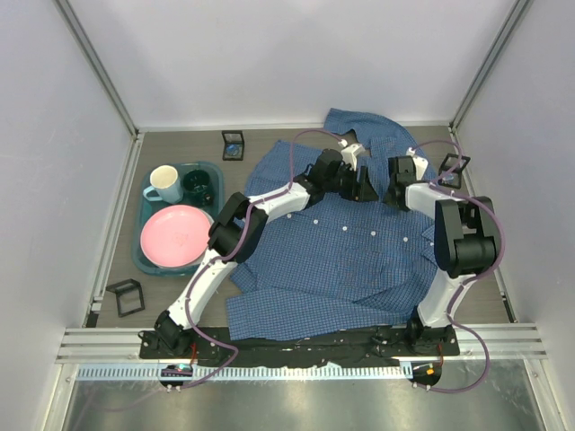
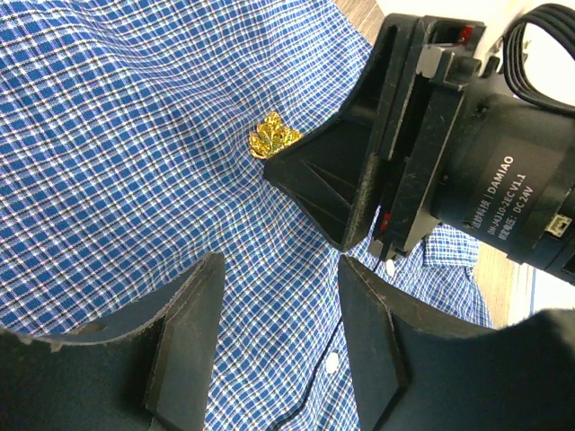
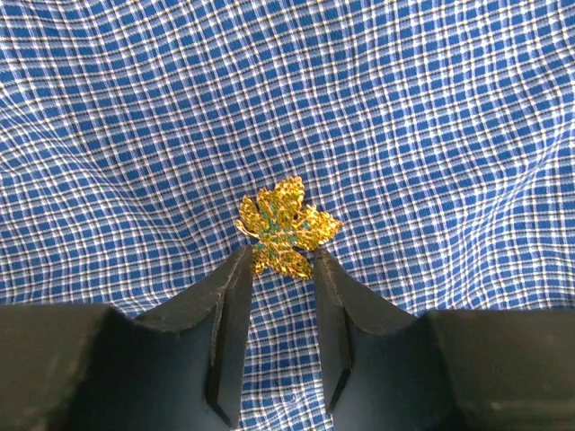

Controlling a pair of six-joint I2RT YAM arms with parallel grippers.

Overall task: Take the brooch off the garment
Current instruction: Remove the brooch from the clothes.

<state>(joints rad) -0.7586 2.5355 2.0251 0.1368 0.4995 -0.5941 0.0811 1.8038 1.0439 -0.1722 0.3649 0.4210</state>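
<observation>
The garment [image 1: 341, 260], a blue checked shirt, lies spread over the table between both arms. A gold leaf-shaped brooch [image 3: 286, 226] is pinned flat on its cloth [image 3: 431, 108]. My right gripper [image 3: 280, 256] is open, and its two fingertips stand either side of the brooch's lower lobe, close against its edges. From the left wrist view the brooch [image 2: 274, 139] shows just beyond the right gripper's black finger [image 2: 314, 180]. My left gripper [image 2: 280, 265] hovers open over the shirt [image 2: 117, 135] with only cloth between its fingers. From above, both grippers [image 1: 364, 184] [image 1: 393, 193] meet near the collar and hide the brooch.
A teal tray [image 1: 144, 251] at the left holds a pink plate [image 1: 177, 235], a white mug [image 1: 164, 182] and a green cup [image 1: 199, 187]. Small black boxes sit at the back [image 1: 234, 144], front left [image 1: 125, 296] and right [image 1: 454, 169]. White walls enclose the table.
</observation>
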